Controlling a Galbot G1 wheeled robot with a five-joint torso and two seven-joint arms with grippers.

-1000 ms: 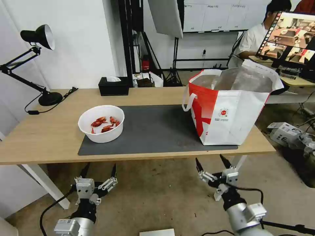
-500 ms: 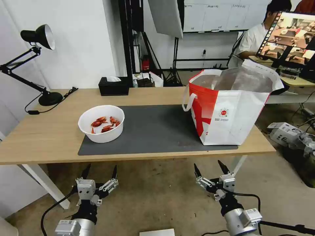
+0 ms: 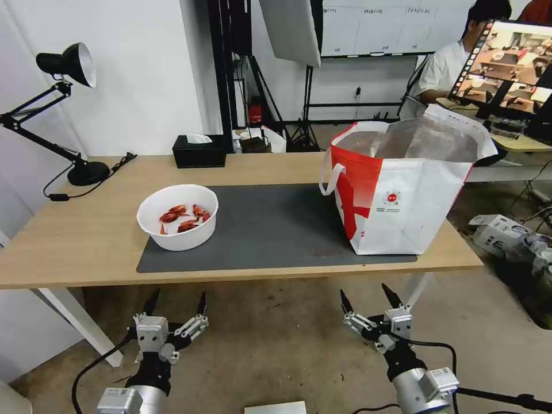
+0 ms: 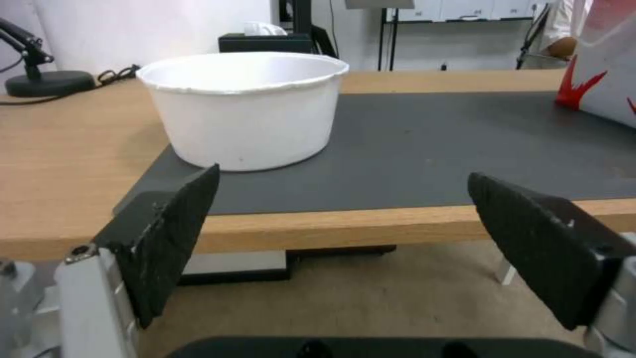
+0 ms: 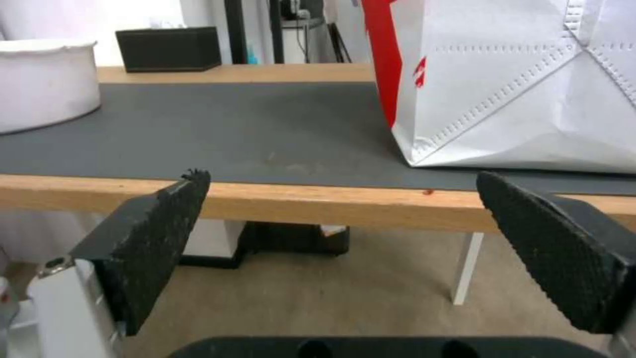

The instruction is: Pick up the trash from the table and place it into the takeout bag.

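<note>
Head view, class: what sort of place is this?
Probably a robotics lab or recording studio, not a home: a whiteboard on the back wall, a studio light panel on a stand, and a monitor showing camera feeds.

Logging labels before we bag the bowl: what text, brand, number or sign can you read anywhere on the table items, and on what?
None is legible.
Large red-and-white takeout bag: a small round red logo with tiny lines of print beneath, too small to read.
Its red side panel: white marks, not readable as characters.
White round bowl, black tissue box, dark grey mat: no text visible.
</note>
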